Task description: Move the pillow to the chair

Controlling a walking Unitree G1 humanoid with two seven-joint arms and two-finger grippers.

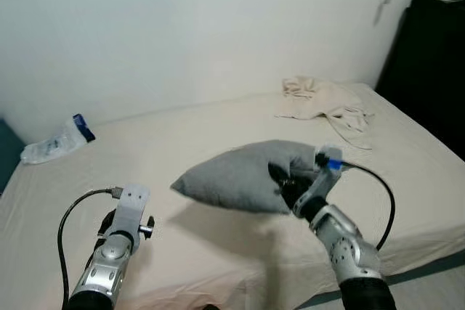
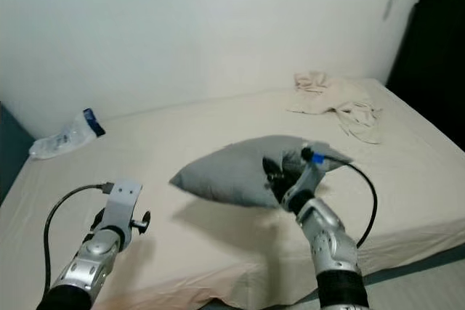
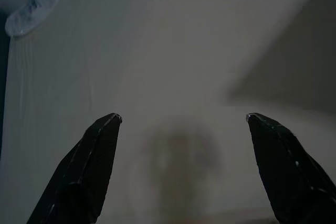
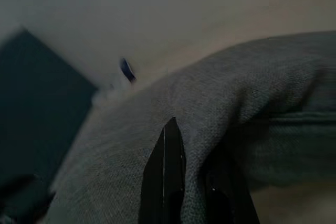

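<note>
Your soft grey fabric pillow [image 1: 240, 178] hangs in the air above the near half of the cream-sheeted bed [image 1: 218, 117], casting a shadow on the sheet below it. Your right gripper [image 1: 280, 179] is clamped onto the pillow's right end, its black fingers [image 4: 165, 182] pinching a fold of the grey cloth in the right wrist view. Your left gripper [image 3: 181, 121] hovers low over the bed's near left part, its two fingers [image 3: 86, 166] spread wide with nothing between them. Farther back you have a crumpled cream cloth [image 1: 323, 103] lying on the bed's far right part, and a clear plastic bag with a blue end [image 1: 57, 141] lying at the far left edge by the white wall [image 1: 182, 27]. A tall black piece of furniture [image 1: 429, 63] stands to the right of the bed.
</note>
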